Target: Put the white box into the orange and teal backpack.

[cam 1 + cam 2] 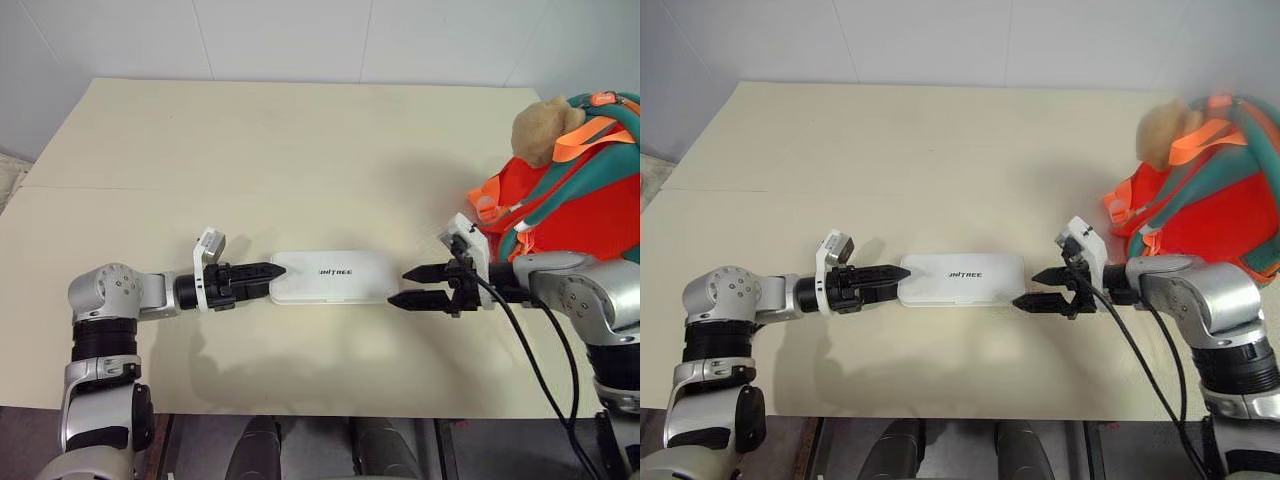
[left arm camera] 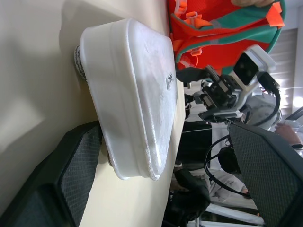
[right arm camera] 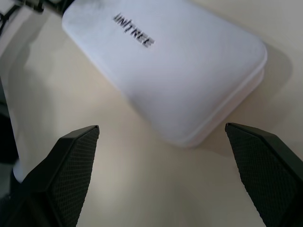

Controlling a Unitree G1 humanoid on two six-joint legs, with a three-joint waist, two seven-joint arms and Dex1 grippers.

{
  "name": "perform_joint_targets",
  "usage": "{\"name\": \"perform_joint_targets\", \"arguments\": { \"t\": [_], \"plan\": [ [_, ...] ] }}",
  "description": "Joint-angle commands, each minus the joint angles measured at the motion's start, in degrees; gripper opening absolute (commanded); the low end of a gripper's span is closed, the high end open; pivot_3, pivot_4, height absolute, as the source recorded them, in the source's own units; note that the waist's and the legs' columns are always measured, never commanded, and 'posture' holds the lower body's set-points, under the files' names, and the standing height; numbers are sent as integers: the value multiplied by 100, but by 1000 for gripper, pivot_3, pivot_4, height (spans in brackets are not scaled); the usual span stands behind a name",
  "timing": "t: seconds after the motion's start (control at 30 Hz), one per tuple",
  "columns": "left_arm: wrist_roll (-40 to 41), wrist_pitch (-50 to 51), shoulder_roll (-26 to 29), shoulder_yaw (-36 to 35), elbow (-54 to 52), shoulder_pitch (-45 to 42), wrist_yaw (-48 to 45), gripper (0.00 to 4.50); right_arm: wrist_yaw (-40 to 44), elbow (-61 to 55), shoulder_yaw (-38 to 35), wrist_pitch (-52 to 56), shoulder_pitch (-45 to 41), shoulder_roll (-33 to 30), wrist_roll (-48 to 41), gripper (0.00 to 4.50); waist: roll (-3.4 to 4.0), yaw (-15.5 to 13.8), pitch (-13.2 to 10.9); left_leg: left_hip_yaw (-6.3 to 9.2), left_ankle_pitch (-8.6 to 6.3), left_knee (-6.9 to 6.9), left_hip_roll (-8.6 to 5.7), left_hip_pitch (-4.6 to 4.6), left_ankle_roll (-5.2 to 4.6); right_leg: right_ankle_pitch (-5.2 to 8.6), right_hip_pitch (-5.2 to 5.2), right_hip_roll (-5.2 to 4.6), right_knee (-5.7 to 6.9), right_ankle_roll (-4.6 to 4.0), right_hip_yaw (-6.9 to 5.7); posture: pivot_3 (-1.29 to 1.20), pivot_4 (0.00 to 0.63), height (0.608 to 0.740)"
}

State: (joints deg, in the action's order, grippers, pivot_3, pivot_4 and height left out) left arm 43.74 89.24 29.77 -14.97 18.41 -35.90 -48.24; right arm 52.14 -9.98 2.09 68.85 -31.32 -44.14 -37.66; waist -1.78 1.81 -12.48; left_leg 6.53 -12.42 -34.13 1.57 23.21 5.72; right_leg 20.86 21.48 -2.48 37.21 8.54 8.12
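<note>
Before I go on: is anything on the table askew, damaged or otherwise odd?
Nothing stands out. The white box lies flat and intact on the table, between the open left end effector and open right end effector. The orange and teal backpack sits at the table's right edge.

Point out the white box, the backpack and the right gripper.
white box (image 1: 335, 276): left eye view, middle of its top.
orange and teal backpack (image 1: 590, 215): left eye view, orange body.
right gripper (image 1: 398, 286): left eye view, between its open fingertips.
</note>
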Motion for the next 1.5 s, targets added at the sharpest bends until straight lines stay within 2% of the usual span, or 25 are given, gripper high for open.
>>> {"name": "perform_joint_targets", "arguments": {
  "t": [0.03,0.47,0.87,1.2,1.5],
  "plan": [
    [-62,178,-101,87,5,276,266,4460,-113,206,-21,-46,-225,130,30,4500,0,-1,0,-1,0,1,0,1,0,0,0,-1,-3,0,0,0,150,740],
    [46,307,-132,69,-90,294,345,4460,-65,290,134,-253,-358,263,103,4500,0,0,0,-2,-5,12,1,5,2,0,0,-1,-25,0,-1,0,150,740],
    [443,326,-249,150,149,85,422,4460,-178,90,-37,-312,-332,482,-16,4500,0,-16,0,-2,-5,11,0,7,2,0,0,-3,-26,1,-1,0,150,740],
    [627,326,-54,284,300,-50,463,4460,-262,-19,-96,-390,-237,567,-25,4500,0,-13,0,-2,-5,11,0,8,2,0,0,-3,-26,1,-1,0,150,740],
    [884,326,192,431,356,-108,356,1783,-143,16,-65,-688,-105,519,38,4500,0,28,0,-1,-5,18,2,10,2,0,7,0,-26,0,-2,0,150,740]
  ]
}}
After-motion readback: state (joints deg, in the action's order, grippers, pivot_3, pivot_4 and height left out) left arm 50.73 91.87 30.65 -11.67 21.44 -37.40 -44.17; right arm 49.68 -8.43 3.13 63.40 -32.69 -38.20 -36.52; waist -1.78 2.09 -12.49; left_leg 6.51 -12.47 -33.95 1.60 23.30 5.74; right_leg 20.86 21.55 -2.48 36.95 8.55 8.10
